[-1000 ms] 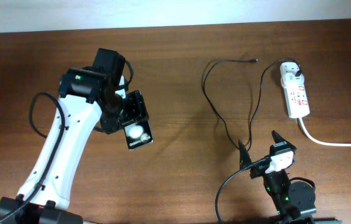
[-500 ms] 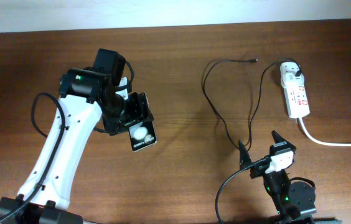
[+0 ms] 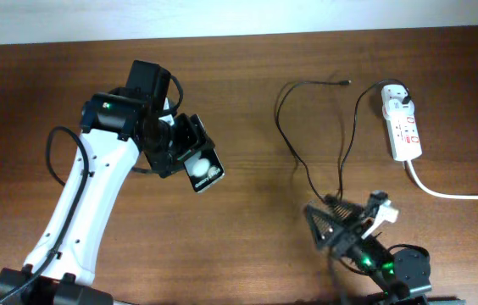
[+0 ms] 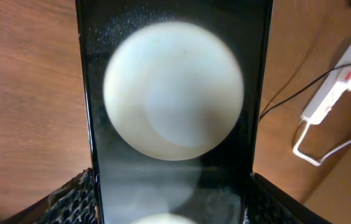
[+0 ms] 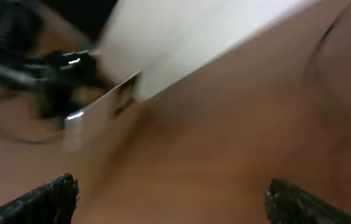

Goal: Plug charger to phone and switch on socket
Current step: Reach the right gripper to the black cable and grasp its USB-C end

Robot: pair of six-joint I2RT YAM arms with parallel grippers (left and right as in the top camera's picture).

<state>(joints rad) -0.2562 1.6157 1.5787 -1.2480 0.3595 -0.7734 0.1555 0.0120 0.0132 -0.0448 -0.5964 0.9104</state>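
My left gripper (image 3: 186, 155) is shut on the phone (image 3: 202, 167), a black slab with a round white glare spot, held above the table left of centre. In the left wrist view the phone (image 4: 172, 124) fills the middle between my fingers (image 4: 70, 199). The charger's thin black cable (image 3: 283, 119) loops across the table, its tip (image 3: 345, 82) lying free and its white plug head (image 3: 396, 95) sitting in the socket (image 3: 406, 131). The socket also shows in the left wrist view (image 4: 337, 87). My right gripper (image 3: 332, 219) is open and empty near the cable's lower loop; its wrist view (image 5: 175, 205) is blurred.
The socket's thick white cord (image 3: 451, 193) runs off to the right edge. The left arm's white link (image 3: 82, 203) crosses the left side of the table. A blurred white shape (image 5: 182, 43) fills the top of the right wrist view.
My left gripper has carried the phone to the right and slightly up, turning it. My right gripper has swung round and moved left, now blurred with motion.
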